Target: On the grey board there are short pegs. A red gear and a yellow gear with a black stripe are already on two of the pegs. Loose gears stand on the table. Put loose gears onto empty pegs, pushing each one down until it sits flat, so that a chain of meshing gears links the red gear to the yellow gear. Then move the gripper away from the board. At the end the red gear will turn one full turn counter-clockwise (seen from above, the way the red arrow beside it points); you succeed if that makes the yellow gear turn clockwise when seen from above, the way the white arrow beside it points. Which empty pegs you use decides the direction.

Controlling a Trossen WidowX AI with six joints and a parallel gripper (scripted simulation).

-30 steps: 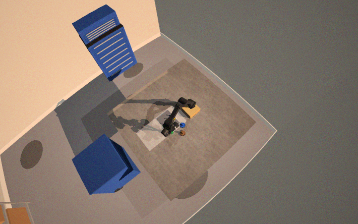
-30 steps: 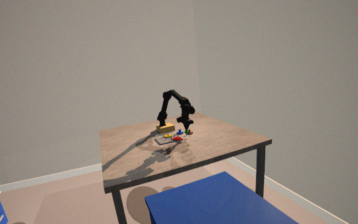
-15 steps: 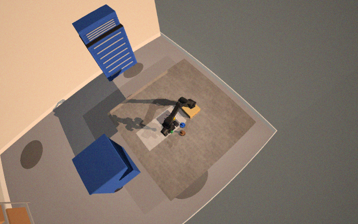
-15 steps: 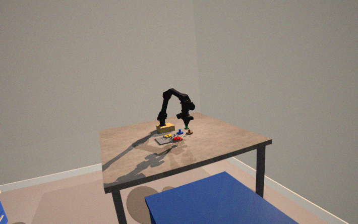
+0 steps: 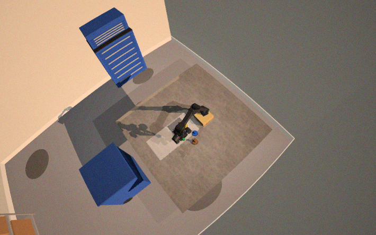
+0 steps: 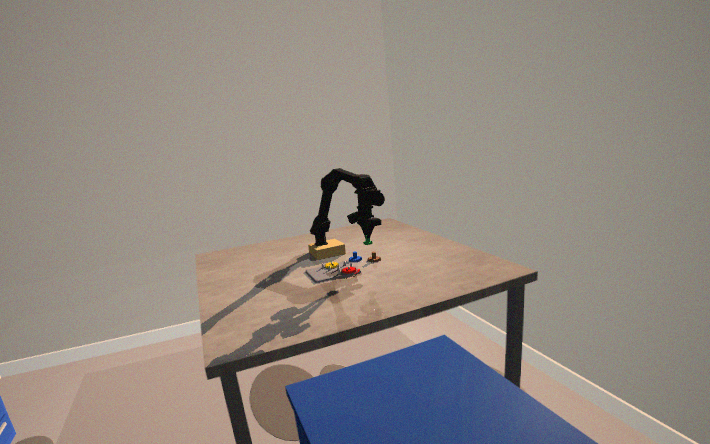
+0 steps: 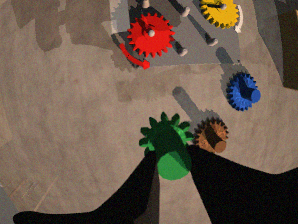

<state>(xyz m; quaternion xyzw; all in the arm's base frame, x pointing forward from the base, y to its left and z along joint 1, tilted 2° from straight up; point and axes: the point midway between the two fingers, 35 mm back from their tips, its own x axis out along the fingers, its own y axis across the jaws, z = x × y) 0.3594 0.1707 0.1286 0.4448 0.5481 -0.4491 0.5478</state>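
My gripper (image 6: 368, 239) (image 7: 170, 153) is shut on the handle of the green gear (image 6: 367, 242) (image 7: 165, 134) and holds it well above the table. The blue gear (image 5: 195, 133) (image 6: 355, 258) (image 7: 242, 91) and the brown gear (image 5: 195, 141) (image 6: 373, 258) (image 7: 211, 135) stand on the table beside the board. The red gear (image 6: 349, 270) (image 7: 150, 38) and the yellow gear (image 6: 330, 265) (image 7: 220, 12) sit on pegs of the grey board (image 7: 200, 56) (image 6: 315, 277). Several empty pegs show between them in the wrist view, one peg (image 7: 212, 42) near the board's edge.
The arm's base stands on a yellow block (image 5: 204, 119) (image 6: 328, 250) behind the board. The red arrow (image 7: 132, 56) lies beside the red gear and the white arrow (image 7: 240, 20) beside the yellow gear. Blue cabinets stand on the floor beyond the table (image 6: 460, 261).
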